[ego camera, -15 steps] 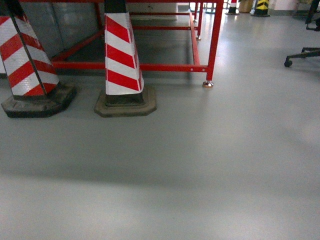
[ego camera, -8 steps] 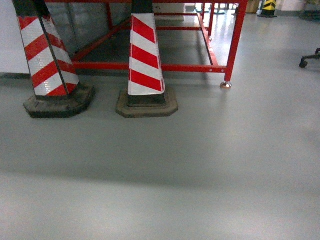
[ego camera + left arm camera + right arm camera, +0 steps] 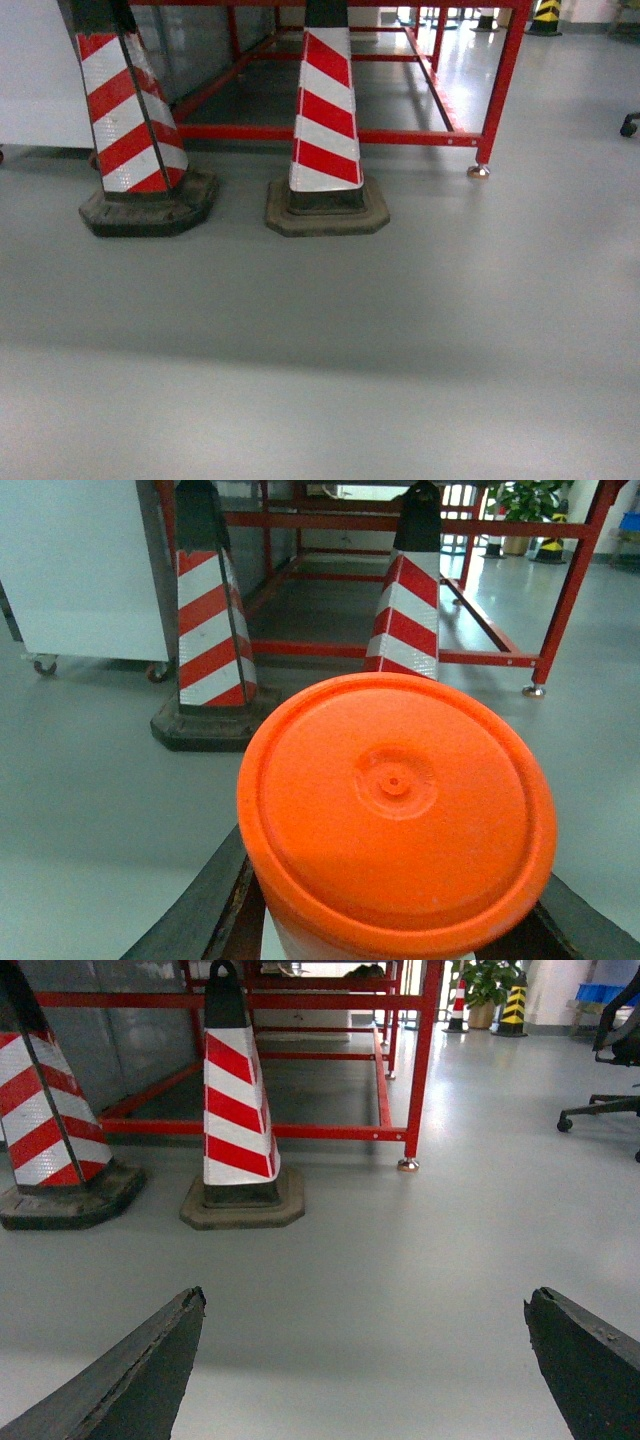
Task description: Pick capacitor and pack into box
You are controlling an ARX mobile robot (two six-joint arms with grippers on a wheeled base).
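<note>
The capacitor (image 3: 395, 810), a white cylinder with a broad orange cap, fills the lower half of the left wrist view. My left gripper (image 3: 395, 920) is shut on it, and its dark fingers (image 3: 210, 905) show on either side below the cap. In the right wrist view my right gripper (image 3: 365, 1310) hangs open over bare grey floor, its fingers (image 3: 150, 1370) far apart with nothing between them. Neither gripper appears in the head view. The box is out of view in every frame.
Two red-and-white striped cones (image 3: 135, 120) (image 3: 326, 120) stand on black bases just ahead, in front of a red steel frame (image 3: 500, 90) on feet. A white wheeled cabinet (image 3: 80, 570) sits at the left. An office chair (image 3: 610, 1050) is at the right.
In the head view the cones and the red frame have slid to the right, and the white cabinet has come in at the left edge. The view has swung leftward.
</note>
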